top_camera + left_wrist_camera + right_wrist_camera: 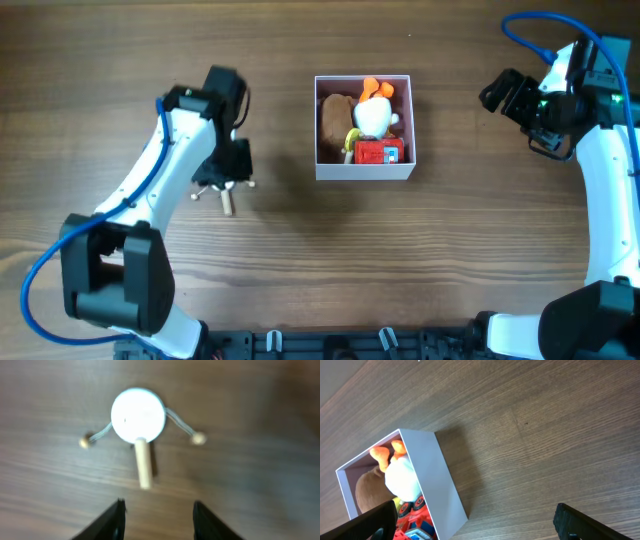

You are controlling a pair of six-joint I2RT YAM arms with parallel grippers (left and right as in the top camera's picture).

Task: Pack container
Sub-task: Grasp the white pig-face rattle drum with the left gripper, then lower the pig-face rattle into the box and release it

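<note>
Wooden table (300,270); container (364,171) holds toys; no legible writing.

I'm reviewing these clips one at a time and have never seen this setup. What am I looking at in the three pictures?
Two robot arms work at a wooden table. The overhead picture shows both. The other two come from cameras on each wrist. The white container holds a brown soft toy, a white and orange plush and a red toy car. On the table under the left gripper lies a small drum toy with a wooden handle and two beads on strings. The left gripper is open and holds nothing. The right gripper, near the container, is open and empty too.
</note>
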